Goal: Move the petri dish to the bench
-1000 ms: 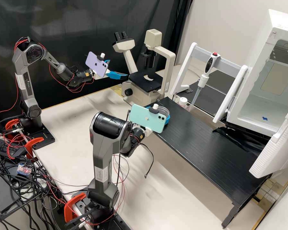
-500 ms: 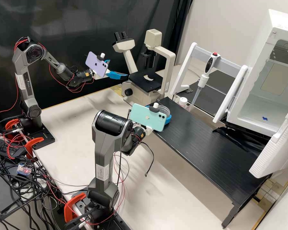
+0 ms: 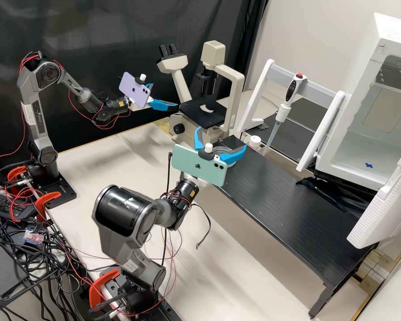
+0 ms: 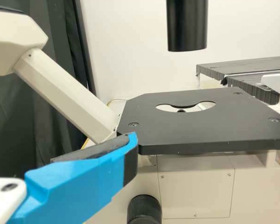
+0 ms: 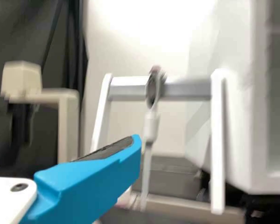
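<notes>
The petri dish (image 3: 220,150), round and see-through with a smooth rim, was at the far left end of the black platform (image 3: 298,209), whose slatted top had a low sheen. The right gripper (image 3: 221,137) had its angular, matte blue fingers spread wide around the dish, not clamped on it; whether either touched the rim I couldn't tell (one finger and the mint-green phone (image 3: 199,165) hid part of it). The left gripper (image 3: 165,95) hung by the microscope (image 3: 236,89), its fingers apart and holding nothing that could be seen; a dark, rough pad lined the finger close to the flat black stage (image 4: 177,135) with its crescent-notched opening.

The cream-painted microscope stood just beyond the dish, crowding that side, and a small white bottle (image 3: 254,141) was near. Past it, a slim pipette (image 3: 281,113) hung from a grey crossbar (image 3: 318,90) between white uprights, near the smooth white cabinet (image 3: 358,154).
</notes>
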Robot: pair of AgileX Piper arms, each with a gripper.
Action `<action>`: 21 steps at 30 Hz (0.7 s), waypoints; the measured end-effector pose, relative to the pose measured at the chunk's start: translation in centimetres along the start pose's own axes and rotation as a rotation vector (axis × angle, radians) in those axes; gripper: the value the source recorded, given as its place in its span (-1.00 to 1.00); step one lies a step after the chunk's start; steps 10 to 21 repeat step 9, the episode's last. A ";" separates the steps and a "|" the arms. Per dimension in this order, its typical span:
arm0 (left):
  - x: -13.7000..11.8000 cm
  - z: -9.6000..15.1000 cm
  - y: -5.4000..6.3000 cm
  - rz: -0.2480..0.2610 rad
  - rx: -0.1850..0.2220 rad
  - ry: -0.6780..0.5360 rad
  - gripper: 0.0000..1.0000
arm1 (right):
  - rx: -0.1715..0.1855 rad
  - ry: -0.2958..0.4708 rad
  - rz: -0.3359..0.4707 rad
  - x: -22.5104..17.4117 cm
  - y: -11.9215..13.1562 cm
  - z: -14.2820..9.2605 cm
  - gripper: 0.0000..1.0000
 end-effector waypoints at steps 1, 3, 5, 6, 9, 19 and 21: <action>0.0 0.0 0.0 0.000 0.000 0.000 1.00 | 0.009 -0.010 0.028 -0.4 0.5 0.0 1.00; 0.0 0.0 0.0 0.000 0.000 0.000 1.00 | 0.040 -0.026 0.088 -1.0 1.3 -0.1 1.00; 0.0 0.0 0.0 0.000 0.000 0.000 1.00 | 0.071 -0.056 0.158 -1.5 2.3 0.1 1.00; 0.0 0.0 0.0 0.000 0.000 0.000 1.00 | 0.087 -0.068 0.177 -1.7 2.5 0.3 1.00; 0.0 0.0 0.0 0.000 0.000 0.000 1.00 | 0.123 -0.084 0.214 -2.0 3.1 0.7 1.00; 0.0 0.0 0.0 0.000 0.000 0.000 1.00 | 0.123 -0.084 0.214 -2.0 3.1 0.7 1.00; 0.0 0.0 0.0 0.000 0.000 0.000 1.00 | 0.123 -0.084 0.214 -2.0 3.1 0.7 1.00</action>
